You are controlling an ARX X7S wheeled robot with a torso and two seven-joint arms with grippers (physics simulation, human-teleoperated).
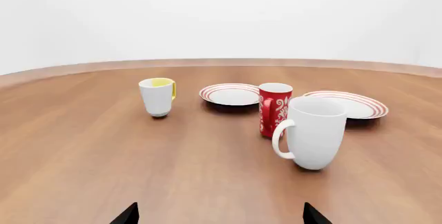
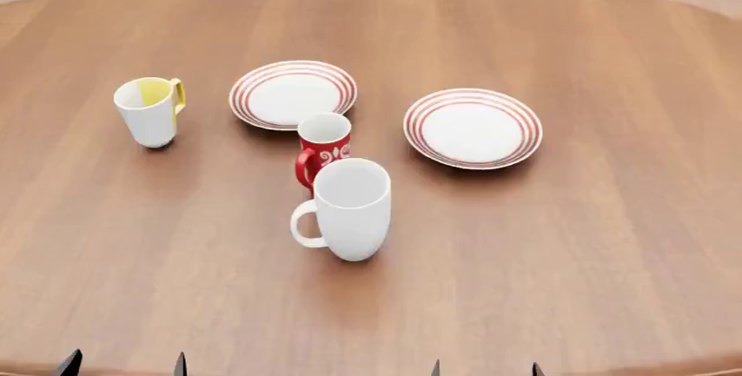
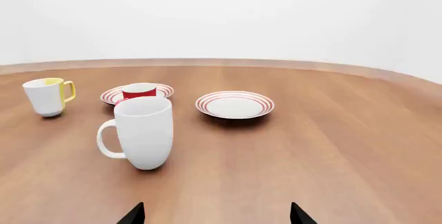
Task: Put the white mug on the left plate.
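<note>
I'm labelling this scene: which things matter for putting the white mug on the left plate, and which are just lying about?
Job:
tall glossy all-white mug
left red-ringed white plate

Lying about:
small red swirl-patterned mug
white mug with yellow inside
right red-ringed white plate

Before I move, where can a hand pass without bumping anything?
Bare wood lies between the white mug and the table's near edge, and right of it below the right plate. The strip between the yellow-handled mug and the white mug is open. It is crowded where the red mug stands between the white mug and the left plate.
</note>
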